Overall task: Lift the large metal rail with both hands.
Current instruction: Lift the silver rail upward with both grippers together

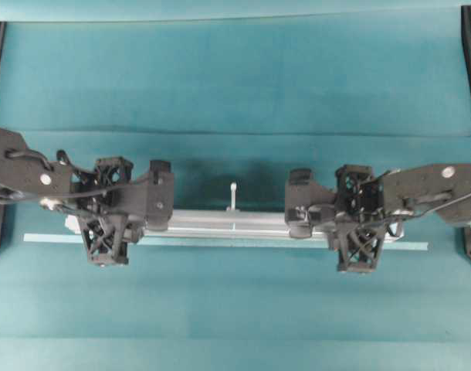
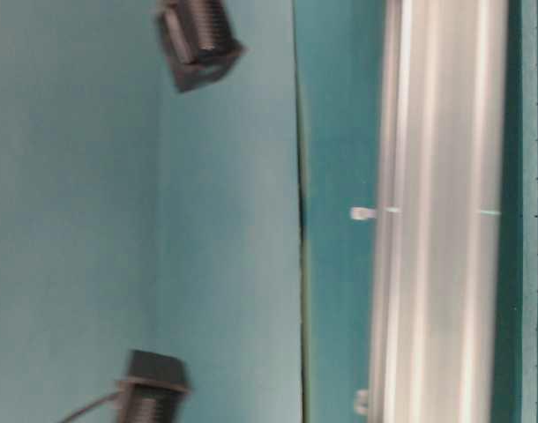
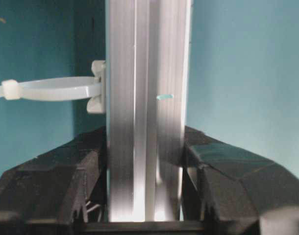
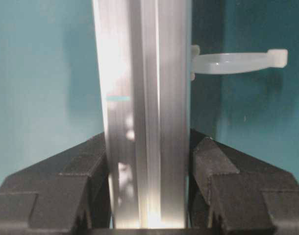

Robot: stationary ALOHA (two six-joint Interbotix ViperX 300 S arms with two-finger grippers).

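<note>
The large metal rail point(image 1: 232, 220) is a long silver grooved bar lying left to right between my two grippers. A white peg point(image 1: 232, 197) sticks out from its far edge. My left gripper point(image 1: 157, 207) is shut on the rail near its left end. In the left wrist view the rail point(image 3: 147, 98) runs between the black fingers point(image 3: 66, 171) of that gripper point(image 3: 145, 166). My right gripper point(image 1: 301, 207) is shut on the rail near its right end, and the rail point(image 4: 144, 98) fills that gripper point(image 4: 148, 166). A shadow on the cloth behind the rail suggests it is held slightly above the table.
A thin pale tape strip point(image 1: 220, 242) lies on the teal cloth just in front of the rail and reaches past both its ends. White cable-tie loops point(image 3: 51, 89) point(image 4: 233, 62) hang from the rail. The table-level view shows the rail point(image 2: 441, 211) blurred and two black blocks point(image 2: 198, 40).
</note>
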